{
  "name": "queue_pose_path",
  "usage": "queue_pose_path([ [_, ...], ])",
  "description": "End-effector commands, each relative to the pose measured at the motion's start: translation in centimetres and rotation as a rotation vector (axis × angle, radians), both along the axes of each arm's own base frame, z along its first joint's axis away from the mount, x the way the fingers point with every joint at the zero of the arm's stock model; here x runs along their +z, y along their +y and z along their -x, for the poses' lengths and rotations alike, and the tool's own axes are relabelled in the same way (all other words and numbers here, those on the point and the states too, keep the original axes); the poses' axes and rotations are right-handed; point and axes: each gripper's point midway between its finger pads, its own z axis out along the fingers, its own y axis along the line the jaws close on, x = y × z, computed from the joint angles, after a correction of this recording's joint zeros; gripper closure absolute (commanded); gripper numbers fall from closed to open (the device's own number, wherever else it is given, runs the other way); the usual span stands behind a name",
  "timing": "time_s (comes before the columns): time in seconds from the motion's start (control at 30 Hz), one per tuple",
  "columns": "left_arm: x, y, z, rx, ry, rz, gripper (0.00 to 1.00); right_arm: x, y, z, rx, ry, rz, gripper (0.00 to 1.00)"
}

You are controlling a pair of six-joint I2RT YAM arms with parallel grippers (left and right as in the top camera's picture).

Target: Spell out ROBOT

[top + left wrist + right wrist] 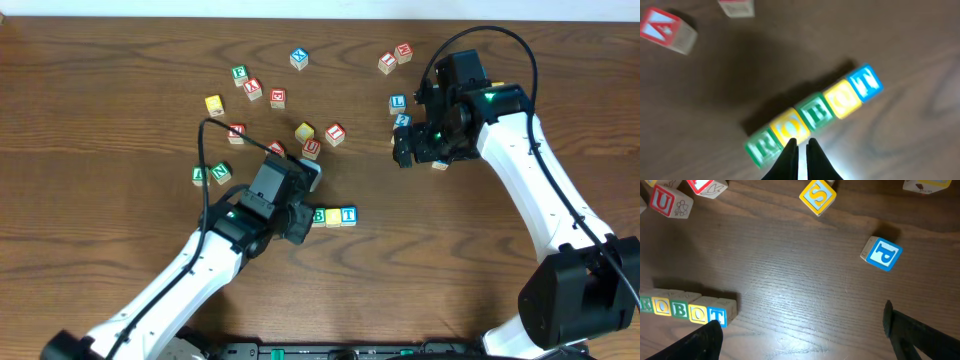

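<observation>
ROBOT SPELLED OUT: Five wooden letter cubes stand in a straight, touching row on the dark wooden worktop (100,60). In the left wrist view they read, in order: the green R cube (761,147), the first yellow O cube (786,129), the green B cube (816,112), the second yellow O cube (842,98) and the blue T cube (865,82).

The left jaws are pinched shut with nothing between them. Their black tips sit at the near edge of the row, by the first O.

From overhead, the left arm (200,260) covers the start of the word. Only B, O and T show just to its right, near the middle of the worktop.

The right jaws, seen from the right wrist, gape wide over bare wood and grip nothing. The T end of the row lies just beside one finger, and a blue P cube (881,254) sits apart, ahead of the other. A yellow S cube (817,195) and a red U cube (665,202) lie farther off.

Overhead, the right arm (520,170) is well apart from the word, among loose cubes scattered across the far side.
</observation>
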Motion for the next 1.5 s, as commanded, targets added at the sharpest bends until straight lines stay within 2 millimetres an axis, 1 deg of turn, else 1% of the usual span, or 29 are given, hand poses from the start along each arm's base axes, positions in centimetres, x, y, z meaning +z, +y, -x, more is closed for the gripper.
queue_pose_path([
  [0.0,-1.6,0.9,-1.5,0.058,0.002,-0.058,0.93,1.3,0.0,-0.2,0.012,-0.04,0.001,0.01],
  [0.03,-2.3,0.9,-1.8,0.069,0.013,-0.061,0.93,1.3,0.0,-0.2,0.012,-0.041,0.001,0.01],
  [0.2,-4.3,0.8,-2.2,0.09,0.053,-0.07,0.93,1.3,0.0,-0.2,0.012,-0.041,0.001,0.01],
  [0.33,-5.2,0.8,-2.3,0.09,0.07,-0.081,0.93,1.3,0.0,-0.2,0.012,-0.041,0.001,0.01],
  [0.73,-5.2,0.7,-2.4,0.09,0.065,-0.078,0.93,1.3,0.0,-0.1,0.012,-0.037,0.002,0.01],
  [1.0,-4.8,0.3,-3.2,0.091,0.031,-0.057,0.93,1.3,0.0,-0.1,0.012,-0.037,0.002,0.01],
  [1.47,-5.2,0.2,-3.2,0.091,0.039,-0.062,0.93,1.3,0.0,-0.1,0.013,-0.037,0.002,0.01],
])
